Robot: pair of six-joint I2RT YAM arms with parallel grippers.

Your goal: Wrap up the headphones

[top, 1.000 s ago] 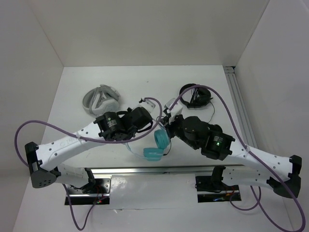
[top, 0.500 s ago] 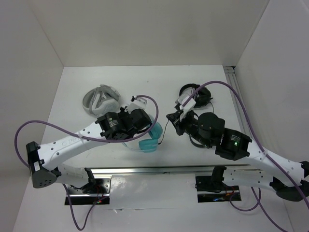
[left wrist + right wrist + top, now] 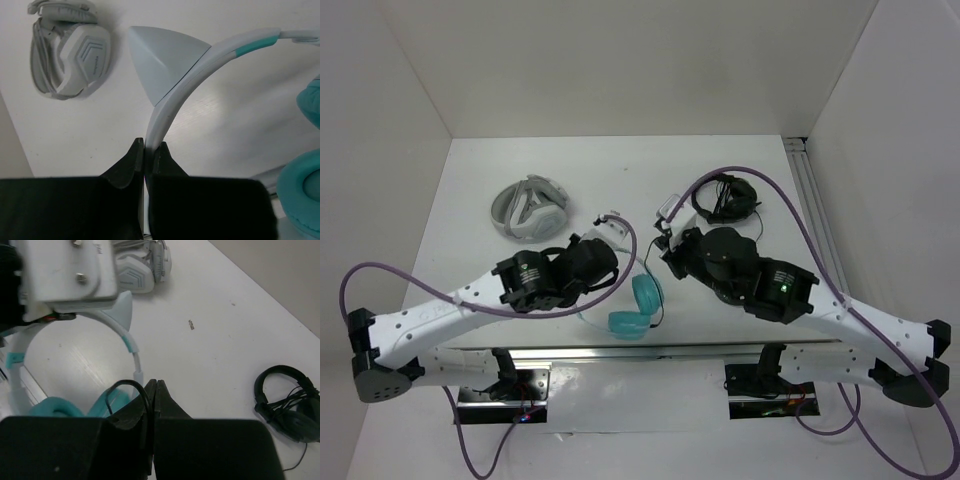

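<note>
The headphones have teal ear cups [image 3: 638,305] near the table's front middle, and a pale headband [image 3: 172,95] with an ear-like point. My left gripper [image 3: 147,150] is shut on the headband, at the left of the cups in the top view [image 3: 603,262]. My right gripper [image 3: 156,386] is shut on the thin black cable [image 3: 131,386], which loops up from the teal cups [image 3: 55,407]. In the top view the right gripper [image 3: 667,252] is just right of and above the cups. The headband is mostly hidden under the left arm there.
Grey-white folded headphones [image 3: 528,206] lie at the back left, also in the left wrist view [image 3: 70,50]. Black headphones [image 3: 725,197] lie at the back right, also in the right wrist view [image 3: 287,405]. White walls surround the table; a rail [image 3: 815,215] runs along the right.
The right gripper swung right, then back left toward the cups with the cable. The left gripper drew back left and toward the front with the headband; the teal cups shifted with it.
</note>
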